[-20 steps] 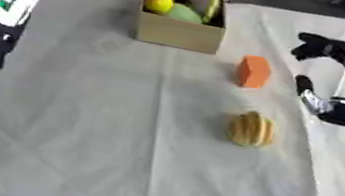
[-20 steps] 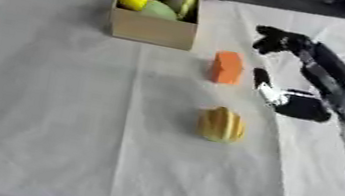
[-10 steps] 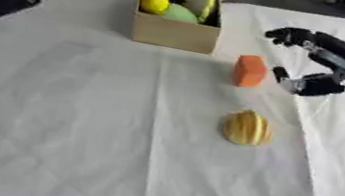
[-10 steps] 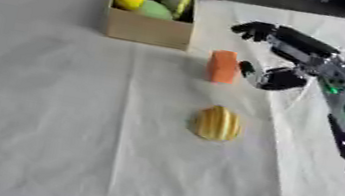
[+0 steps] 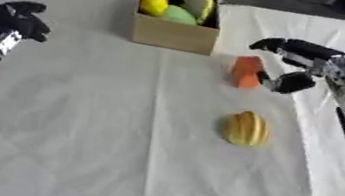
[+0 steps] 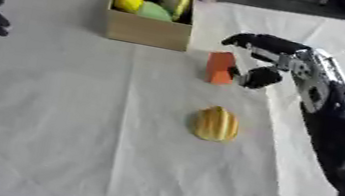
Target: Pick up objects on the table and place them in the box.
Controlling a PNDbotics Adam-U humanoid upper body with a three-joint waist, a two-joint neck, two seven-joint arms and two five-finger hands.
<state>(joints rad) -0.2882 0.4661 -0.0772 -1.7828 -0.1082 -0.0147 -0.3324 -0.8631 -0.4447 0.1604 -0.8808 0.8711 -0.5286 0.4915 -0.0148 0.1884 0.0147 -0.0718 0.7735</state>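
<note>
Left hand (image 5: 14, 21) hangs over the white tablecloth (image 5: 73, 128) at the far left, fingers spread open w/ nothing in them, well apart from every object. Next over, the cardboard box (image 5: 174, 32) stands at the far-centre of the table, upright, holding a yellow fruit (image 5: 154, 0), a green round item (image 5: 177, 15) and a pale yellow-green piece (image 5: 199, 2). Right of the box, just beside its front corner, sits an orange block (image 5: 246, 71) on the cloth. Below it, nearer the camera, a yellow ribbed toy croissant (image 5: 247, 128) lies alone, untouched. Right hand (image 5: 299, 66) sits just beside the block's right side: fingers arched over and spread, thumb low, approx. around the block; thumb tip looks to be touching it, but can't tell for sure.
</note>
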